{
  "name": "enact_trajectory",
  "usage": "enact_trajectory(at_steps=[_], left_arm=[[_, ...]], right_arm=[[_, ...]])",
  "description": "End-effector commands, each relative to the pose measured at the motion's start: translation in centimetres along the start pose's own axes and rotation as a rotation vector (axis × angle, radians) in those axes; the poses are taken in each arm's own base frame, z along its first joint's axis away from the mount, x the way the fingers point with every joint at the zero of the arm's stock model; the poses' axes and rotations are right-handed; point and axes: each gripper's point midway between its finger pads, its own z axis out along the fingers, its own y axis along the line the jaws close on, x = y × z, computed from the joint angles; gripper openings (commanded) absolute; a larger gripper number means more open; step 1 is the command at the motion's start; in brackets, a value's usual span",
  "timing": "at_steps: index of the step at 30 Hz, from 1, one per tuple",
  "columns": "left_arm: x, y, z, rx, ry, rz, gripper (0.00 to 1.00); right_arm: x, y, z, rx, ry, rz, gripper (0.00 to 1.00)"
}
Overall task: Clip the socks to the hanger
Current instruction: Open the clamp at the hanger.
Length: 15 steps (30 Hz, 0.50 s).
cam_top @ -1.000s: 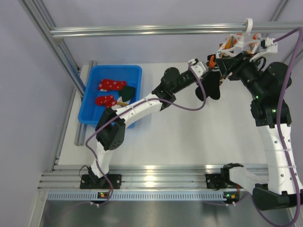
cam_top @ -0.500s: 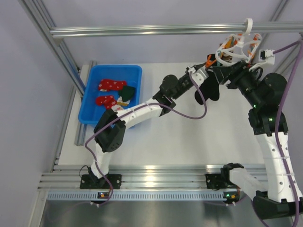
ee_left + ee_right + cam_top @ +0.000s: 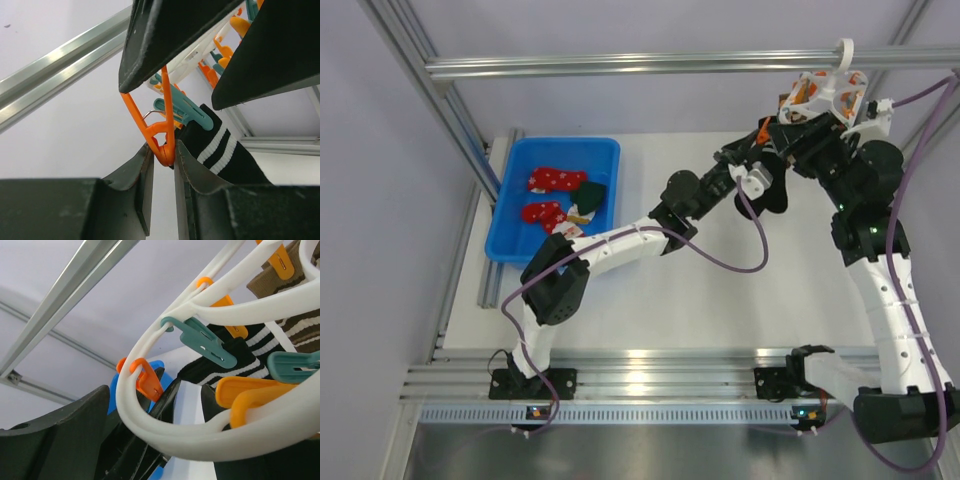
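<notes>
The white hanger (image 3: 817, 92) hangs by its hook from the top bar at the far right, with orange and teal pegs. My right gripper (image 3: 800, 125) is up at it, and in the right wrist view its jaws (image 3: 167, 440) are shut on the hanger's ring (image 3: 150, 425). My left gripper (image 3: 760, 142) is raised beside it. Its fingertips (image 3: 164, 150) pinch the lower end of an orange peg (image 3: 162, 120), with no sock in them. Red socks (image 3: 556, 180) and a dark green sock (image 3: 590, 192) lie in the blue bin (image 3: 565, 142) at the far left.
A black sock with white stripes (image 3: 225, 150) hangs from a teal peg (image 3: 182, 111); it also shows in the top view (image 3: 772, 188). A brown-and-cream striped sock (image 3: 280, 277) is clipped further round. The metal bar (image 3: 620, 65) crosses the back.
My left gripper has stayed about where it was, still closed around the orange peg. My right arm has drawn the hanger more upright and closer to the bar.
</notes>
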Motion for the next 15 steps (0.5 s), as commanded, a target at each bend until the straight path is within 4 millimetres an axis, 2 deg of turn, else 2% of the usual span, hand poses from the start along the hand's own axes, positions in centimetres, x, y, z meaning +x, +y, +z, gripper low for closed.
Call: enact_trajectory(at_steps=[1, 4, 7, 10, 13, 14, 15], left_arm=[[-2.3, 0.6, 0.2, -0.022, -0.061, 0.088, 0.00], [-2.5, 0.2, 0.1, -0.015, -0.071, 0.144, 0.00], [-2.3, -0.4, 0.0, -0.004, -0.074, 0.168, 0.00], [-2.7, -0.9, -0.3, 0.003, -0.101, 0.211, 0.00], [-2.7, -1.2, -0.3, 0.002, -0.103, 0.242, 0.00], [-2.6, -1.4, -0.4, 0.006, -0.101, 0.244, 0.00], [-2.6, -1.4, -0.4, 0.009, -0.104, 0.247, 0.00]], right_arm=[[-2.2, 2.1, 0.8, -0.073, -0.097, 0.039, 0.74], [-2.4, 2.9, 1.2, -0.108, -0.108, 0.047, 0.74], [-2.6, 3.7, 1.4, -0.148, -0.110, 0.040, 0.69], [-2.4, 3.6, 1.6, -0.143, -0.105, 0.046, 0.58], [-2.5, 3.4, 1.4, -0.133, -0.115, 0.057, 0.43], [-2.5, 3.4, 1.4, -0.132, -0.116, 0.056, 0.35], [-2.5, 3.2, 1.5, -0.129, -0.117, 0.054, 0.32]])
